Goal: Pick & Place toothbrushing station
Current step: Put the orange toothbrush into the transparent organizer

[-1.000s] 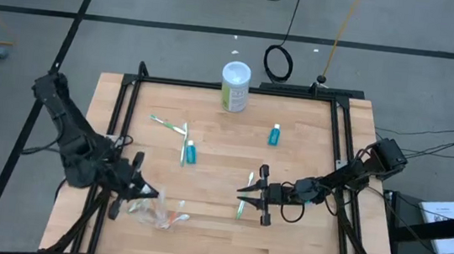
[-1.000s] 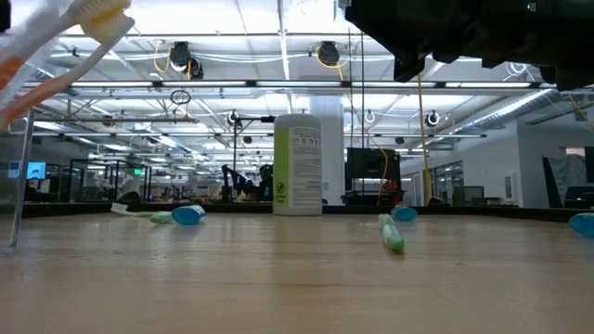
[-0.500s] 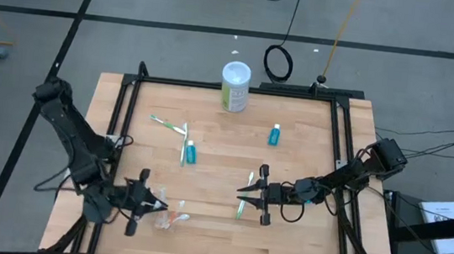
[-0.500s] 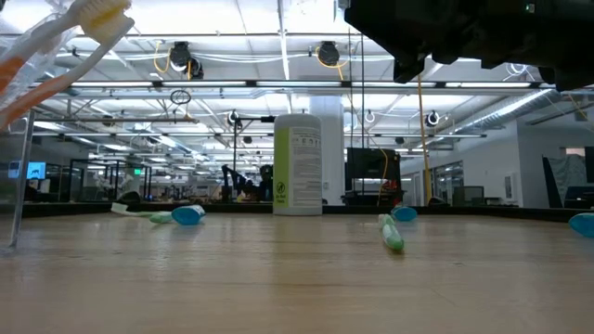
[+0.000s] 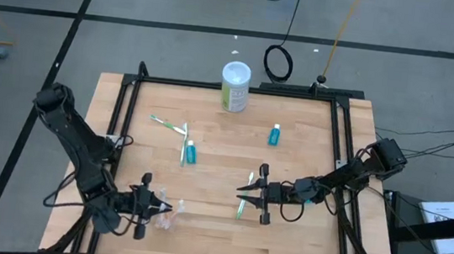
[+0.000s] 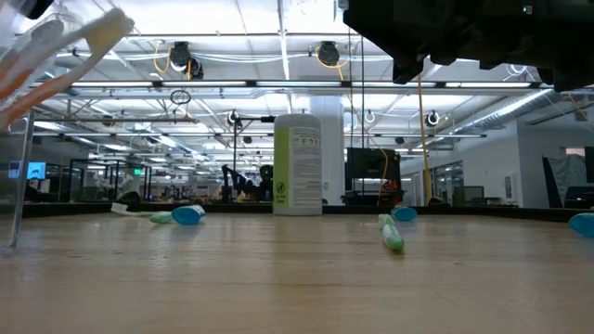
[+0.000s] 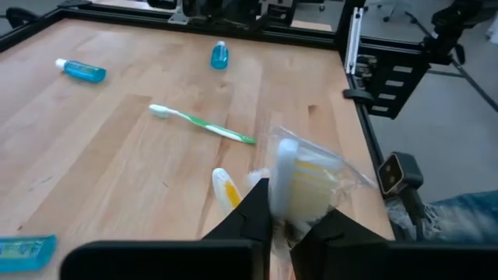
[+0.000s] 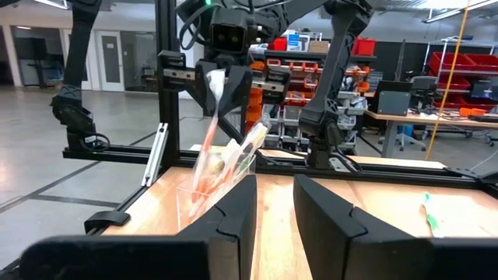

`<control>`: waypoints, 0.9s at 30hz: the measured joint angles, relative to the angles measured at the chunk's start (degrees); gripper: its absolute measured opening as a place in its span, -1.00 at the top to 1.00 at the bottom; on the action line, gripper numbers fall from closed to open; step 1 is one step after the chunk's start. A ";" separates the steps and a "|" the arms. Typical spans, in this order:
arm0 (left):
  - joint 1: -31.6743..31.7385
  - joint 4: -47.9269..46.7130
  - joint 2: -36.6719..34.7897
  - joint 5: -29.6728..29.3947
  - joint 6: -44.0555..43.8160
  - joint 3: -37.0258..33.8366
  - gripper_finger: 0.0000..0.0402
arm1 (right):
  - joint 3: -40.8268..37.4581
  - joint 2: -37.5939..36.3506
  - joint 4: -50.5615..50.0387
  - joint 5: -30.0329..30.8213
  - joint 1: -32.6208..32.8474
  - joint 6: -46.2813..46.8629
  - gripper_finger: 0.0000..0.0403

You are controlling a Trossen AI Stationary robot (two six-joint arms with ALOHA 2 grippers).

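Since the earlier frame the left gripper (image 5: 153, 210) has swung toward the table's (image 5: 299, 244) front edge — fingers pinching a toothbrush at the clear cup (image 7: 311, 183), upright, holding white and orange toothbrushes. Right gripper (image 5: 247, 192) hovers mid-table, slightly parted, over a green toothbrush (image 6: 391, 232) — open wood around it.

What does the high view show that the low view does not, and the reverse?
Only the high view shows both grippers: the left gripper shut on a toothbrush above the clear cup near the front-left edge, and the right gripper over a green toothbrush. Only the low view shows the room's ceiling lights behind the table. Both show the white-and-green canister and the wooden table.
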 joint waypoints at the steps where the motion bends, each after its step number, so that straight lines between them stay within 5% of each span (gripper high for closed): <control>1: 0.00 0.01 0.24 -0.60 -0.45 0.00 0.92 | 0.00 0.00 0.00 0.00 0.00 0.02 0.61; 10: 0.00 -0.29 0.65 -2.41 -3.98 0.00 0.77 | -0.02 0.02 -0.55 0.00 0.00 0.02 0.61; 17: 0.00 -0.62 0.65 -2.41 -4.68 0.00 0.93 | -0.02 0.02 -0.94 0.02 -0.26 0.02 0.62; 27: 0.75 -1.16 3.26 -2.24 -8.62 0.00 0.79 | -0.02 0.02 -1.09 0.00 -0.26 0.04 0.61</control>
